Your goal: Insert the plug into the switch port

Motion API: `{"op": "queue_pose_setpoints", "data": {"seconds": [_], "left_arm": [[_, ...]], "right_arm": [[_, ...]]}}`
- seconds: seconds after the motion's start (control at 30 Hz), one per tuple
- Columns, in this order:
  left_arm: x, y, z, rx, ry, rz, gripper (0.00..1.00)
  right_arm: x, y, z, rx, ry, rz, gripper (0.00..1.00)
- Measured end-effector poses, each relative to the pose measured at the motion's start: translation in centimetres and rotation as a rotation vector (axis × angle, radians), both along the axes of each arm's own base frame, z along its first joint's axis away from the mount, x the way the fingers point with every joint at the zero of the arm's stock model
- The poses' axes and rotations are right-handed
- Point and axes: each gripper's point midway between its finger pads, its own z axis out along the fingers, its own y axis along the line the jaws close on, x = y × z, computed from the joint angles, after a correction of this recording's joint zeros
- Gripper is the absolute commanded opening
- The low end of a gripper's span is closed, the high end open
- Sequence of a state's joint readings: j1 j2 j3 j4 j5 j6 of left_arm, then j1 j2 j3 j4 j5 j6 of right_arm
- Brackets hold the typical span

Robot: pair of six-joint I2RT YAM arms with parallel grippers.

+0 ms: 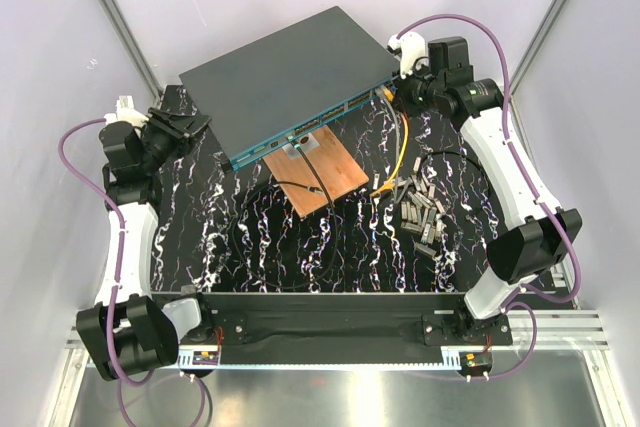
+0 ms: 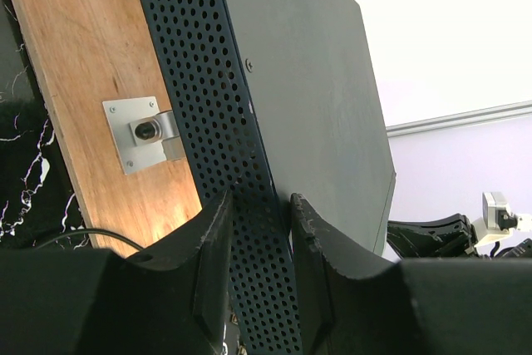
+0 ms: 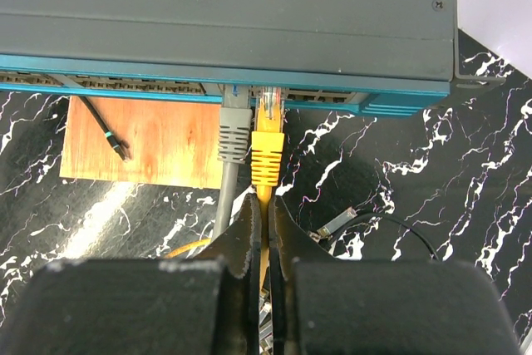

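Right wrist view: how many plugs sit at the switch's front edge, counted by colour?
grey plug: 1
yellow plug: 1
total at the switch: 2

Port row on the switch (image 1: 290,77) front is tight: grey plug (image 3: 234,135) sits just beside the yellow plug (image 3: 268,155), no finger gap between them. A wooden board (image 1: 325,172) butts under that front edge, thin black cable (image 1: 300,187) across it. A pile of loose connectors (image 1: 422,209) blocks the table (image 1: 300,257) right of the board. The left gripper (image 2: 259,205) clamps the switch's perforated side; the right gripper (image 3: 264,205), pinched on the yellow lead, fills the approach to the ports. Bare marble near the arm bases is free.
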State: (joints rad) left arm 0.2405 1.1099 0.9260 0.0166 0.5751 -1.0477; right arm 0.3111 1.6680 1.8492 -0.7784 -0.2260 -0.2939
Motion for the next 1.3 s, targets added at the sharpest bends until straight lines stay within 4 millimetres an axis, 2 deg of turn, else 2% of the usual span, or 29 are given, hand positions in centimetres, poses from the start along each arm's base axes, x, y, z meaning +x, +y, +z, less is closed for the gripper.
{"op": "queue_pose_setpoints", "data": {"seconds": [0.27,1.3], "left_arm": [[0.03,-0.03,-0.08,0.008,0.000,0.001,0.00],[0.52,-0.14,-0.33,0.069,0.033,-0.025,0.00]], "right_arm": [[0.36,0.24,0.59,0.006,-0.010,0.000,0.00],[0.47,0.77,0.48,-0.027,0.056,-0.005,0.00]]}}
